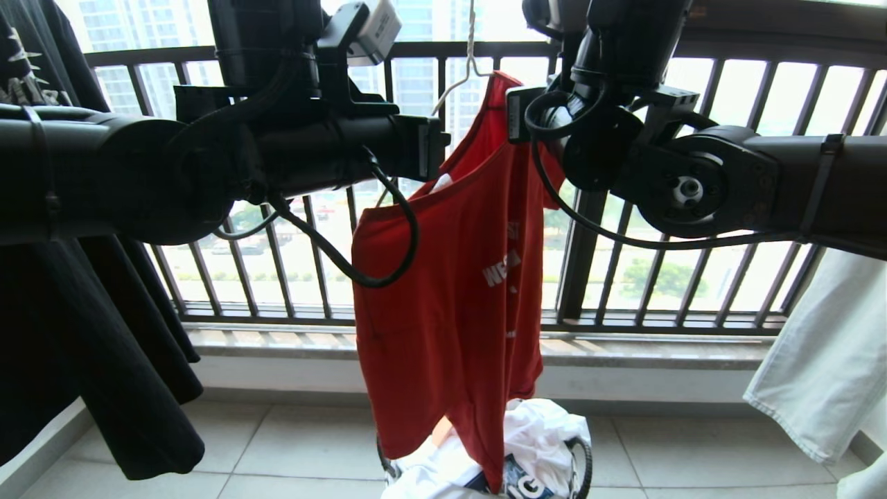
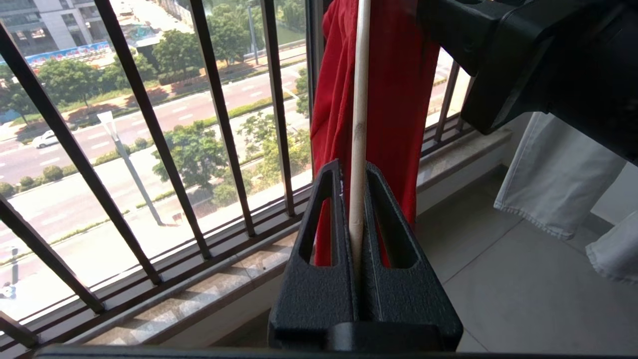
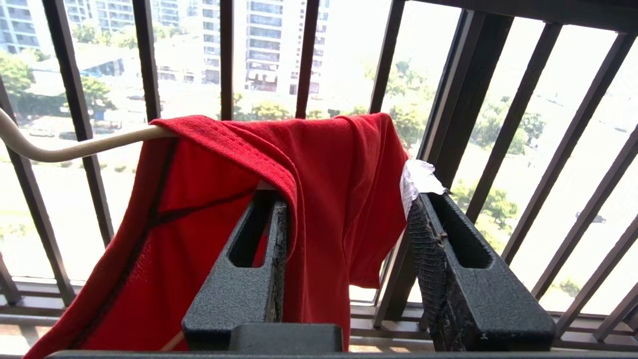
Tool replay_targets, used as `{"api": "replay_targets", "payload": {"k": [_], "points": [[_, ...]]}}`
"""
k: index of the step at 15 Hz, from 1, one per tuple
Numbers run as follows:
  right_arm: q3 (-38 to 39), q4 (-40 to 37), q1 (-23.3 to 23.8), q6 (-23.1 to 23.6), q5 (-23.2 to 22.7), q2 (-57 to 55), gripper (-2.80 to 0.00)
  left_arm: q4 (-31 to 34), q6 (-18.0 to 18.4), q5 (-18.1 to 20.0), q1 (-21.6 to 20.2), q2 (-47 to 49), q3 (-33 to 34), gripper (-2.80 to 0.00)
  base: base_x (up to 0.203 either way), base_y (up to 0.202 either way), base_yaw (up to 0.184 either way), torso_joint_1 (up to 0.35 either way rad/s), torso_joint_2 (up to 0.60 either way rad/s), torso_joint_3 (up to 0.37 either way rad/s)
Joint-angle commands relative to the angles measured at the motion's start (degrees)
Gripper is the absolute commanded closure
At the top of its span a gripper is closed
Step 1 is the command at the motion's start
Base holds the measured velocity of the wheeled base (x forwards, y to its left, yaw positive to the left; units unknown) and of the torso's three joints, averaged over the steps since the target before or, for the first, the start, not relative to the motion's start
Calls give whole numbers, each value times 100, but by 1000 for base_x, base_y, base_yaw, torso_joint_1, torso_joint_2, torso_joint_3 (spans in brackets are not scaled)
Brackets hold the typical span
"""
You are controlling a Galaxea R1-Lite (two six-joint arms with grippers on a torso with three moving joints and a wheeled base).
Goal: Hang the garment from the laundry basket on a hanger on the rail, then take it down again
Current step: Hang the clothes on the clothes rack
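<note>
- The garment [image 1: 450, 291], a red T-shirt, hangs on the hanger [image 1: 470, 66] in front of the black window railing [image 1: 624, 291], between the two arms.
- It hangs crooked: one shoulder is high on the wire, the other side falls lower on the left.
- The left gripper [image 2: 358, 219] has its fingers pressed together on the pale bar of the hanger, with red cloth just behind.
- The right gripper [image 3: 349, 224] has its fingers apart; a fold of the garment's shoulder hangs between them, and they do not clamp it.
- The laundry basket [image 1: 582, 464] stands on the floor below the garment, with white clothes [image 1: 540, 430] inside.
- A black T-shirt [image 1: 83, 333] hangs far left, pale trousers [image 1: 824, 360] far right.
</note>
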State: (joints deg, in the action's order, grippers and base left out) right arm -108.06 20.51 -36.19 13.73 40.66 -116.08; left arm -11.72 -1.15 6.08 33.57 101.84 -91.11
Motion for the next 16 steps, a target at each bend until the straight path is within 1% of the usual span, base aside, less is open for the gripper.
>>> {"api": "replay_targets", "payload": {"k": [1,6,11,14,16], "points": [[-240,-12,14,24,21,-99,0,-6,0,-2,0,-6,126,0,0,0,0,0,0,0],[-356,-12,138,210,-14,-117,0,-14,44,25,0,-94,473,0,0,0,0,0,0,0],[-399,-20,277,227,-98,-117,0,-15,60,72,4,-167,741,0,0,0,0,0,0,0],[-426,-30,340,230,-154,-126,0,-15,62,501,0,-329,927,0,0,0,0,0,0,0],[-426,-30,358,227,-154,-126,0,-15,62,525,0,-340,935,0,0,0,0,0,0,0]]}}
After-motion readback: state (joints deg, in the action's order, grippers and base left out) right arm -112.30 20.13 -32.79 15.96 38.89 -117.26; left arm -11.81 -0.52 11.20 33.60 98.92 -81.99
